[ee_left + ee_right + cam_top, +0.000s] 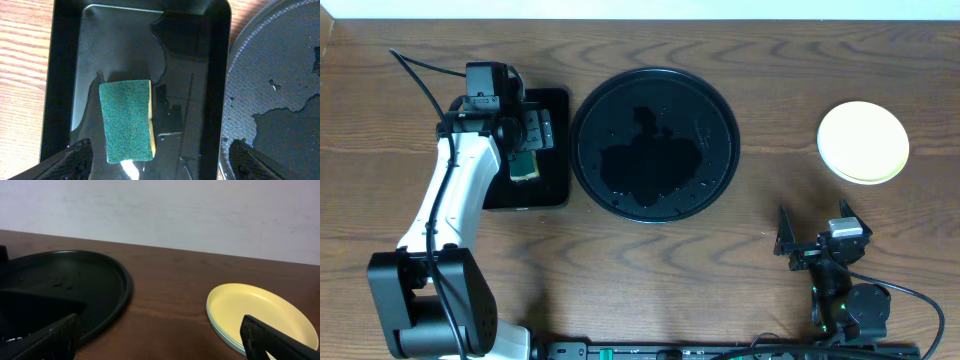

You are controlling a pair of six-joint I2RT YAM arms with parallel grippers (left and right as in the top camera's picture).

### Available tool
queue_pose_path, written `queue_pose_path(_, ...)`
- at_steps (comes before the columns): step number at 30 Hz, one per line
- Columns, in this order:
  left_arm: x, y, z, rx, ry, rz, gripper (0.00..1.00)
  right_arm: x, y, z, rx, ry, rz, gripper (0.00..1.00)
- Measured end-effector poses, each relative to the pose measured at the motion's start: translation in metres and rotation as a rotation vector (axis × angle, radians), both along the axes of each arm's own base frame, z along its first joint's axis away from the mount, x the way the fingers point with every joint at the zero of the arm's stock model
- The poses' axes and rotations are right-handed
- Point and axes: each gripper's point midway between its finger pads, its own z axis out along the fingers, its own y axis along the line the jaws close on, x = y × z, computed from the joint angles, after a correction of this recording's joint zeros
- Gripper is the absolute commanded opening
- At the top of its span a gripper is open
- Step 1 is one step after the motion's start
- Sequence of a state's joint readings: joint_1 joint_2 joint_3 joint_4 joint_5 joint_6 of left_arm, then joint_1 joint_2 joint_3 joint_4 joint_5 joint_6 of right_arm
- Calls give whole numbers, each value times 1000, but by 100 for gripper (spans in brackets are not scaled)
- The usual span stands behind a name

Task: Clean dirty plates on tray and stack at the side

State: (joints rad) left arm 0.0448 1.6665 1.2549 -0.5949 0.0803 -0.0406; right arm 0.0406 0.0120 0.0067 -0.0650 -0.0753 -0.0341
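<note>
The plates (863, 142) sit stacked at the right of the table, the pale yellow one on top with mint-green rims under it; the stack also shows in the right wrist view (260, 312). The large round black tray (653, 143) stands at the middle, wet, with no plates on it; it also shows in the right wrist view (65, 292) and the left wrist view (280, 100). My left gripper (532, 130) is open and empty above a green sponge (126, 120). My right gripper (817, 232) is open and empty near the front right.
The sponge lies in a small rectangular black tray (552, 190) (60, 75) left of the round tray, with water in it. A white wall runs behind the table in the right wrist view.
</note>
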Motion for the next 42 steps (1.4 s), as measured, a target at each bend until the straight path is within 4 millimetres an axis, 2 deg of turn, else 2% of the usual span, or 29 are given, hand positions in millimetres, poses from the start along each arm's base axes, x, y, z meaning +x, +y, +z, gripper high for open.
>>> queue_pose_path(20,-1,0,0,-1,4,0,87,0,0,0,0,0,0,99)
queue_pose_path(23,-3,0,10,1,-21,0,87,0,0,0,0,0,0,99)
queue_pose_path(25,-5,0,33,4,-78,0,87,0,0,0,0,0,0,99)
queue_pose_path(28,-14,-1,89,10,-229,0,87,0,0,0,0,0,0,99)
queue_pose_path(30,-30,-1,139,16,-365,0,87,0,0,0,0,0,0,99)
queue_pose_path(35,-82,-4,232,29,-645,0,87,0,0,0,0,0,0,99)
queue_pose_path(38,-114,-5,268,35,-770,0,87,0,0,0,0,0,0,99)
queue_pose_path(42,-155,-7,299,41,-904,0,87,0,0,0,0,0,0,99)
